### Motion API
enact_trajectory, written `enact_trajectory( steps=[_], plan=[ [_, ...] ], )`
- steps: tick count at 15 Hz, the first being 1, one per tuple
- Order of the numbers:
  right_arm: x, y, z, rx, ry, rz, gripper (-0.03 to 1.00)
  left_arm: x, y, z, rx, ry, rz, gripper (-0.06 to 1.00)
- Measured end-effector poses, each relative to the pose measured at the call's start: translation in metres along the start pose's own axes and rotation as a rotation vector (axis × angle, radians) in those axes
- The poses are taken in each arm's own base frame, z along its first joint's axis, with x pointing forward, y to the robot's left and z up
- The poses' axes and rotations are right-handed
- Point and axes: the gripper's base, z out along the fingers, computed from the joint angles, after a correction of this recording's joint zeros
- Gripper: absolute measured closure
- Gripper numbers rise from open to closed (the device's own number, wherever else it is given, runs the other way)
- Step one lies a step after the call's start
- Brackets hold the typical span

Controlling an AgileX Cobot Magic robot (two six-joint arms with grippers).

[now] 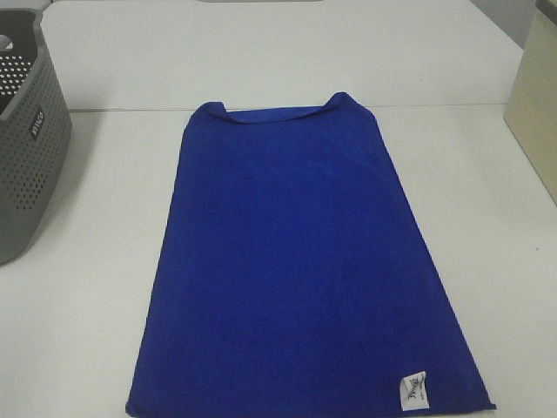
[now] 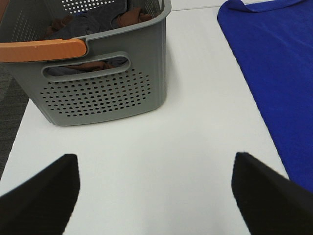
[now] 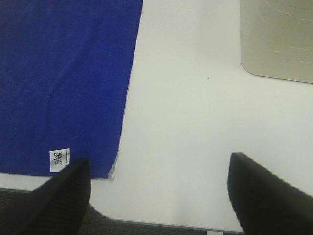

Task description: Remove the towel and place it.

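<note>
Both grippers — left (image 2: 154, 196), right (image 3: 156, 196) — wide open, empty, towel (image 1: 296, 261) flat on table (image 1: 87, 305), basket (image 1: 30, 139) beside.

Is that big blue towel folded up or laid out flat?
Spread out flat: the towel lies open on the table, edges visible all round, only its far edge curled over, white label showing at a near corner.
</note>
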Motion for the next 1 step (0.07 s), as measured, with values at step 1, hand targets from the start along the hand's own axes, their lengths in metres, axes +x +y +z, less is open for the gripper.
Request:
enact_trajectory(
  steps=[1],
  plan=[
    [0.0000, 0.0000, 0.0000, 0.000, 0.000, 0.000, 0.20, 0.0000, 0.0000, 0.0000, 0.000, 0.000, 0.000, 0.14]
  ],
)
